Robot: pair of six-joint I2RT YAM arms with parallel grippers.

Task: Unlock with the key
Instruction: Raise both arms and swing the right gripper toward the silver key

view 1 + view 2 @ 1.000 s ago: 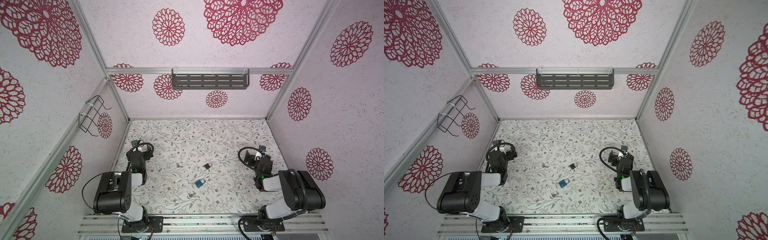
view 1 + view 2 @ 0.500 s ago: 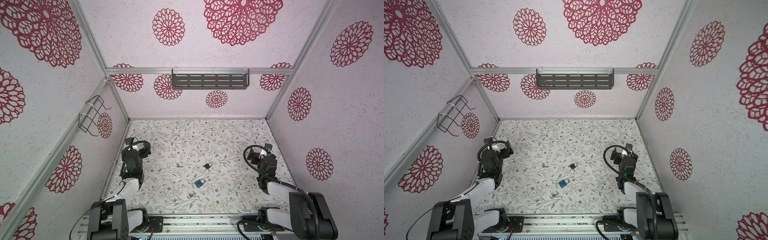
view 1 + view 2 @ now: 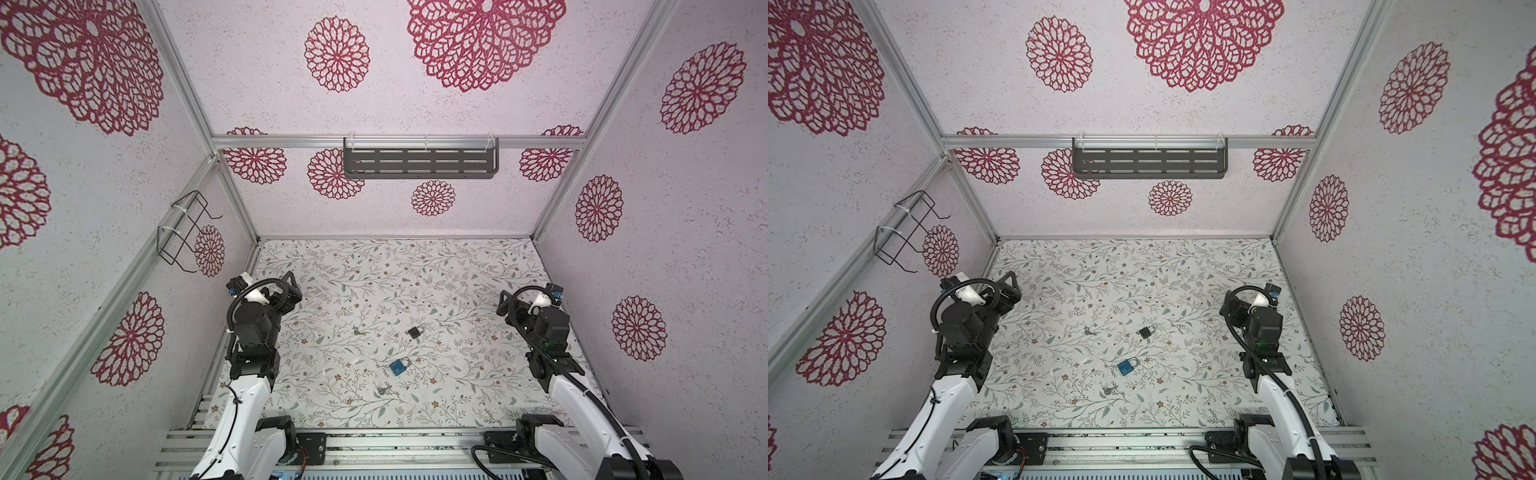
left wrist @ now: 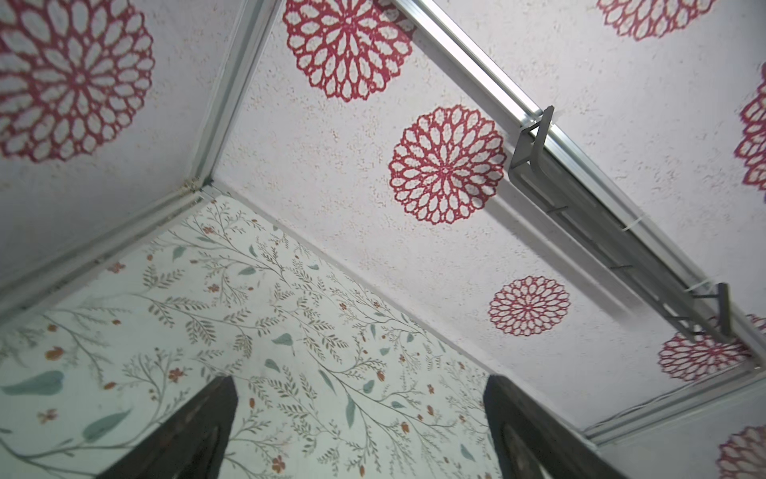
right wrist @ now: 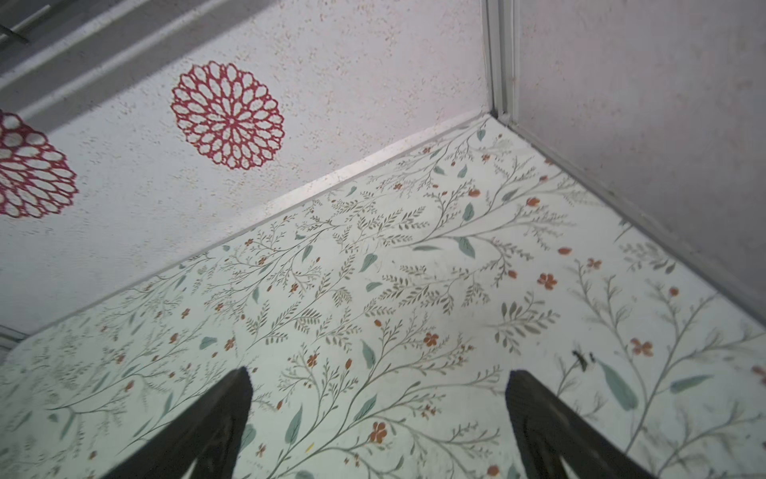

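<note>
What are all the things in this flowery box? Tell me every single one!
blue padlock: one, blue, middle of the table, towards the front
black padlock: one, black, just behind the blue padlock
far key: one, grey metal, left of the black padlock
near key: one, silvery, in front of the blue padlock
table: one, pale with leaves and little flowers, under everything
shelf: one, dark grey, on the back wall
wire basket: one, black, on the left wall
walls: three, pale with dark red flowers, around the table
left gripper: one, black, open and holding nothing, left side
right gripper: one, black, open and holding nothing, right side
</note>
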